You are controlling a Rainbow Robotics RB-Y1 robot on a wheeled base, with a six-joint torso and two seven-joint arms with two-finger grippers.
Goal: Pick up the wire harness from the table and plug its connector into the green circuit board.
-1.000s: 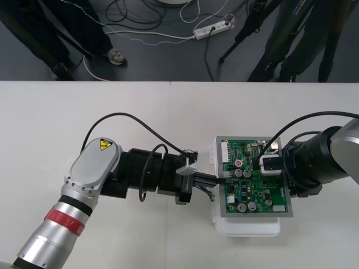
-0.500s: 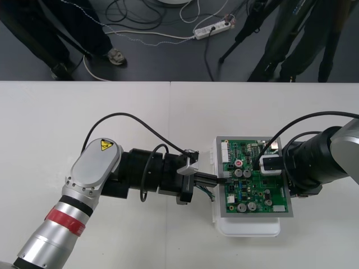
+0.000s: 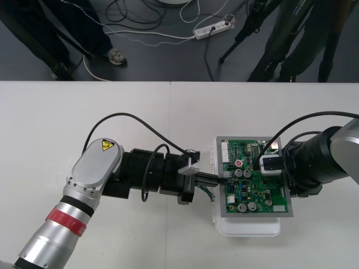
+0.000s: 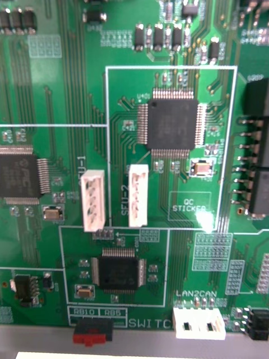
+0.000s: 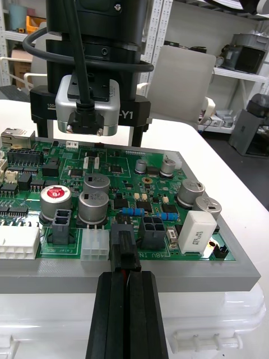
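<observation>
The green circuit board lies on its white base at the table's right of centre. My left gripper reaches in from the left to the board's left edge. In the left wrist view its fingers are shut on the harness's black plug. The plug stands at the board's edge row, between a white socket and a black one; I cannot tell whether it is seated. Thin harness wires trail under the fingers. My right gripper stands lowered just beyond the board's far edge, fingers apart and holding nothing.
Tall capacitors and a white block crowd the board just behind the plug. The right wrist view looks straight down on chips and white connectors. Bare table lies to the left and in front of the board.
My left gripper has stayed at the board with the plug. The right arm has not moved.
</observation>
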